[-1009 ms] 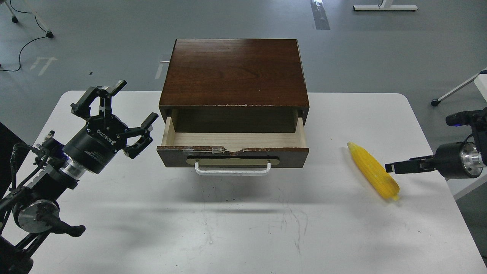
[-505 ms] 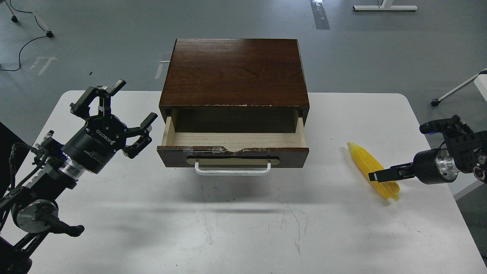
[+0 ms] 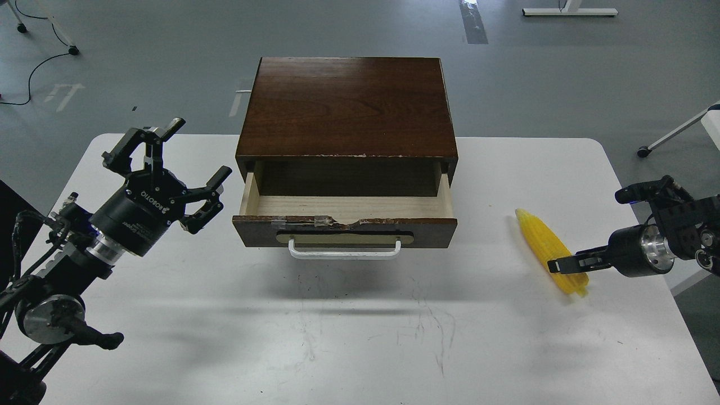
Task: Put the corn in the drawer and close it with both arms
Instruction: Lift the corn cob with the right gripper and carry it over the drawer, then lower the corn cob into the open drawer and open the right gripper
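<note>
The drawer stands pulled out from the dark wooden cabinet, its pale wood interior exposed and holding nothing that can be seen; the front carries a chipped, taped top edge and a white bar handle. The opening stage of the task therefore appears complete, or was never needed. The corn lies flat on the white table, well to the right of the drawer, its tapered tip pointing away from the robot and its thick end nearer. It is not in the drawer and is not lifted. The right gripper comes in from the right edge at table level, and its tip overlaps the thick end of the corn. It is seen side-on and dark, so the two fingers cannot be told apart; whether they are spread around the ear or closed on it cannot be determined, nor can contact be confirmed. The left gripper hangs above the table just left of the drawer front, fingers spread wide, holding nothing and touching nothing. Assessment: the work is at an early stage, at the start of a grasp on the corn. Outstanding items are securing the ear, carrying it to the open drawer, releasing it inside, and pushing the drawer front shut with both arms.
</note>
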{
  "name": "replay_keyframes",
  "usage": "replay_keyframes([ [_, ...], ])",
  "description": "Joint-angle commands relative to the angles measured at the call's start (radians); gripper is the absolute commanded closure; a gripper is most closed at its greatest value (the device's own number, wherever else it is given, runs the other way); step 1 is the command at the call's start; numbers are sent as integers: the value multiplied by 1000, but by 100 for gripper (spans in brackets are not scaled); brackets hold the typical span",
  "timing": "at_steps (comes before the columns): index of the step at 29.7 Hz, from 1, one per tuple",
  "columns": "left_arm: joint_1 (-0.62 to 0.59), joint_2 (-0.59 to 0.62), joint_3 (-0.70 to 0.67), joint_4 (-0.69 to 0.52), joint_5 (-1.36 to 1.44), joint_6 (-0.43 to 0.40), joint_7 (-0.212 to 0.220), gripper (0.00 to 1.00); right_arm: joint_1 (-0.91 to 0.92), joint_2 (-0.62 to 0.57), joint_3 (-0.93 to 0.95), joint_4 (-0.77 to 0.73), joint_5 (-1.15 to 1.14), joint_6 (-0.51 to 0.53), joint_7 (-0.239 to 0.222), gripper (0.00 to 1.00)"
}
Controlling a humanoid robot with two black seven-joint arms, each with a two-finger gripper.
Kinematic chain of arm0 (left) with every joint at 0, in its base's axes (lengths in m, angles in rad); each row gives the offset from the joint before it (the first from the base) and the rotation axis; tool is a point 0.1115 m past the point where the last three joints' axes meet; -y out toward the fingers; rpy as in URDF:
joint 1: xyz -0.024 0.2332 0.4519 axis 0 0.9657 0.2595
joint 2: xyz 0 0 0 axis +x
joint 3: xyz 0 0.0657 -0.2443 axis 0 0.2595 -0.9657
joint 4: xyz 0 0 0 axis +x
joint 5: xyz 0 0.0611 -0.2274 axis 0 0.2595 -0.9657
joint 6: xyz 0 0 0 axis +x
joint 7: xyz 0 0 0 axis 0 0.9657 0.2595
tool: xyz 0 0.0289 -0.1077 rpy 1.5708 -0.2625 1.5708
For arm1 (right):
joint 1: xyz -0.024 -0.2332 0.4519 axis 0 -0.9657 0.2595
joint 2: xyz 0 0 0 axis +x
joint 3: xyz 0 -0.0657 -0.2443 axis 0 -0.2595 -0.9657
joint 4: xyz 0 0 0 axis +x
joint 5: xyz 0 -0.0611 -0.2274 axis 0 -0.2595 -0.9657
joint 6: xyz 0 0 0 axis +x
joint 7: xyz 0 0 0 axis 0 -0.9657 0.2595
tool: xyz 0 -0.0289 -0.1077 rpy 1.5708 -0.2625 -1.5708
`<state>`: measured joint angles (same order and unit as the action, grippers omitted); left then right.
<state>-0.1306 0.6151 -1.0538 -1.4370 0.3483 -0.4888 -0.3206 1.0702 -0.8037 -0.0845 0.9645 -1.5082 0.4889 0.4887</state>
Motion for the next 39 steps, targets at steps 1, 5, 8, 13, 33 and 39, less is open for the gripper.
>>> replay_keyframes([
  [1, -3, 11, 0, 0, 0, 0, 0, 0, 173, -37, 2, 78, 55, 0, 0, 91],
  [5, -3, 12, 0, 0, 0, 0, 0, 0, 365, -40, -9, 153, 178, 0, 0, 90],
  [8, -4, 14, 0, 0, 1, 0, 0, 0, 479, -32, -35, 253, 262, 0, 0, 90],
  [13, -11, 15, 0, -2, 1, 0, 2, 0, 674, 30, -165, 387, 280, 0, 0, 90],
  [33, -11, 45, 0, -6, 0, 0, 0, 0, 821, 501, -435, 254, -66, -1, 0, 85],
  [39, -11, 46, -17, -6, 0, 0, 0, 0, 807, 531, -442, 249, -63, -3, 0, 64],
])
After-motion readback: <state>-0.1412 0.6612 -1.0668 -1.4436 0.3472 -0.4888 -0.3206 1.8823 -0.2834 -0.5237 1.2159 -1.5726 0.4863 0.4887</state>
